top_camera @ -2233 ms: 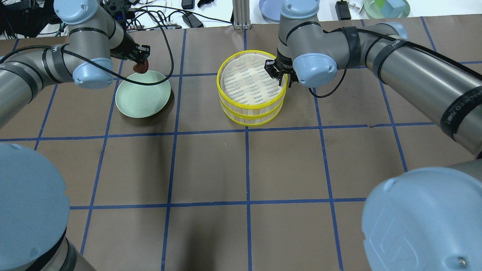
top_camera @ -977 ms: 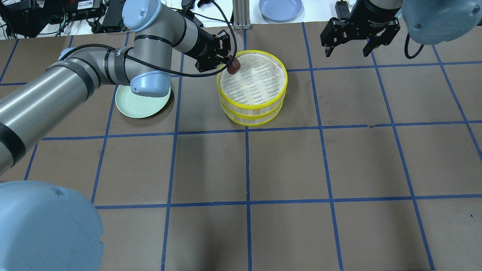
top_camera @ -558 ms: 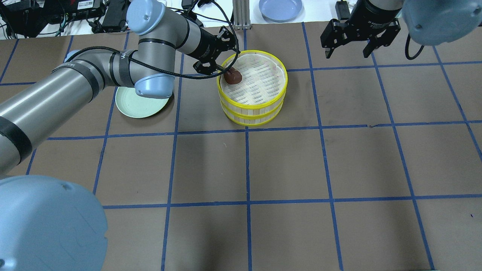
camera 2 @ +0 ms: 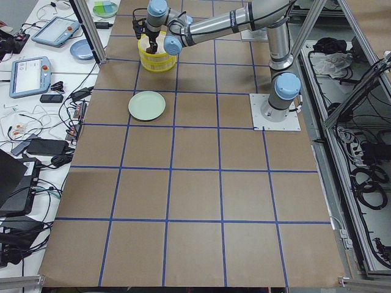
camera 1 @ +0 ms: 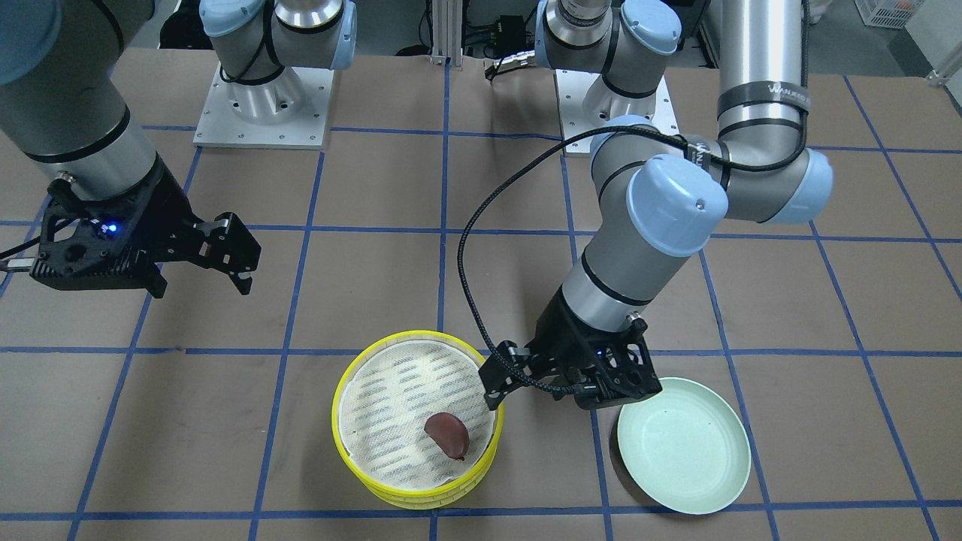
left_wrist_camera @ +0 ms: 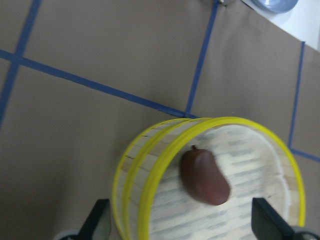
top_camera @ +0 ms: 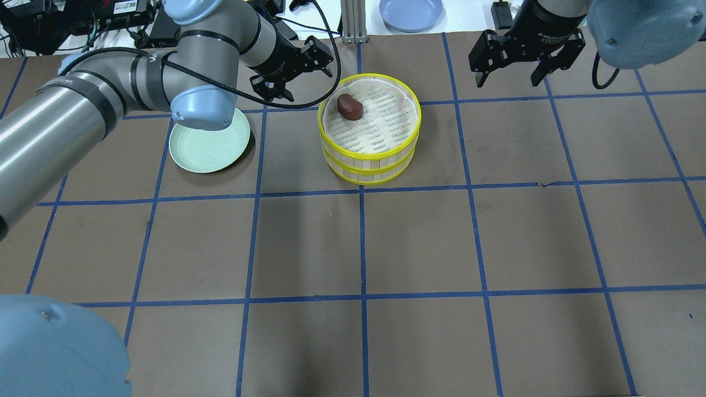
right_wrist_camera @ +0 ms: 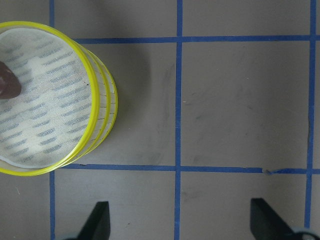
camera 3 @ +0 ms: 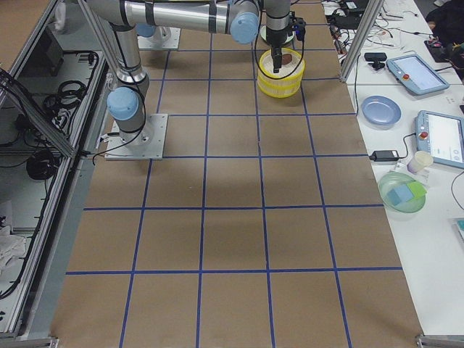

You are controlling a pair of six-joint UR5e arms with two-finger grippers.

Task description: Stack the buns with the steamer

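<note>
The steamer [top_camera: 368, 165] is two yellow-rimmed trays stacked one on the other, at the table's far middle. The dark reddish-brown bun [top_camera: 349, 106] lies loose on the top tray's mesh, near its left edge; it also shows in the front view [camera 1: 447, 434] and the left wrist view [left_wrist_camera: 204, 176]. The pale cream bun is hidden. My left gripper [top_camera: 295, 74] is open and empty, just left of the steamer rim [camera 1: 492, 439]. My right gripper [top_camera: 507, 77] is open and empty, raised to the steamer's right.
An empty pale green plate [top_camera: 209, 146] sits left of the steamer, under my left arm. A blue plate [top_camera: 411, 12], cables and devices lie beyond the table's far edge. Blue tape lines grid the brown table.
My left gripper carried the brown bun from the green plate to the top tray, let it go and drew back to the left. My right gripper left the steamer rim and rose away to the right.
</note>
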